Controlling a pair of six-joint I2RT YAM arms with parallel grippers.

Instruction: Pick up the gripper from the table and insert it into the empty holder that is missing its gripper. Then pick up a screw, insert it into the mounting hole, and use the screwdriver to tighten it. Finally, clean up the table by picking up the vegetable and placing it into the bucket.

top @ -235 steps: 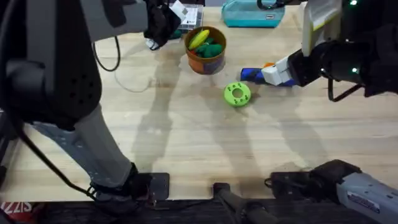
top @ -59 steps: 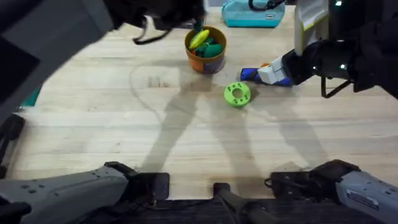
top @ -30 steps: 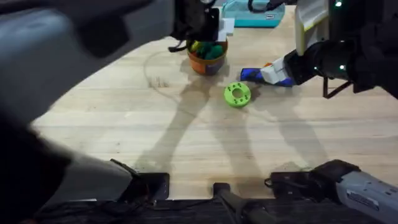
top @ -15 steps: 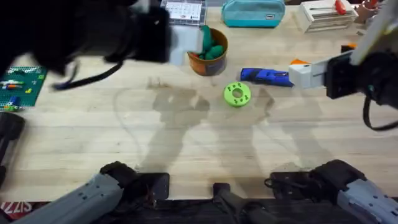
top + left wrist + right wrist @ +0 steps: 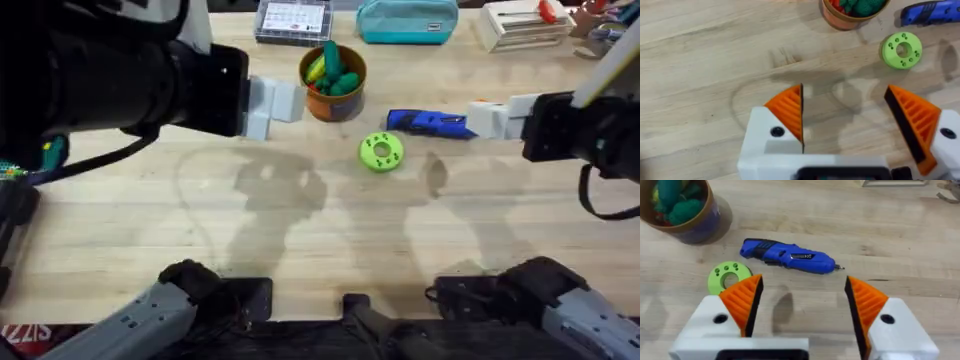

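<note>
A pale wooden table (image 5: pixel 330 230) fills the scene, with soft shadows at its centre and a dark front edge (image 5: pixel 330 325) at 6 o'clock.

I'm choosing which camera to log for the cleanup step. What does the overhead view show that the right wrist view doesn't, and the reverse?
Only the overhead view shows the teal pouch at the far edge, the vegetable standing in the bucket, and the left gripper beside it. Only the right wrist view shows the right gripper open, with its orange pads, and the screwdriver's metal tip. Both show the screwdriver, the green disc and the bucket.
</note>
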